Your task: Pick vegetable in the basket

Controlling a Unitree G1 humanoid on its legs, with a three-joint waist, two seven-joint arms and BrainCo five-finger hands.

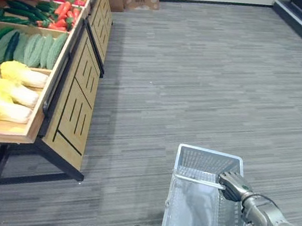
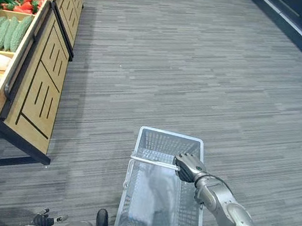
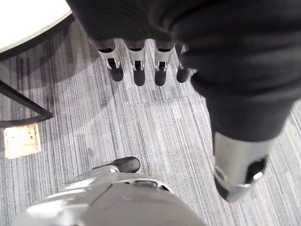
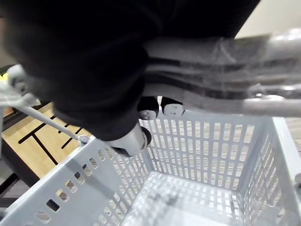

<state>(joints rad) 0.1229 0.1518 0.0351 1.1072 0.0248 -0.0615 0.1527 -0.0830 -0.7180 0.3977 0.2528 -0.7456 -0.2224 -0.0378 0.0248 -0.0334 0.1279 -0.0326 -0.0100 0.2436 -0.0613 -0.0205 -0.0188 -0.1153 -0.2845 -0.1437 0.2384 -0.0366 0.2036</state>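
Right hand (image 2: 188,167) is curled round the handle (image 2: 151,162) of the empty basket (image 2: 170,134). The vegetables (image 1: 18,92) lie on the wooden stand (image 1: 76,106), well to the basket's left. That puts them nearer the left hand (image 3: 137,66), which hangs with its fingers slack.

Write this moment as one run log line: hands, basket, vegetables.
right hand: shut on basket handle | left hand: open, holds nothing | basket: empty | vegetables: on wooden stand, robot's left
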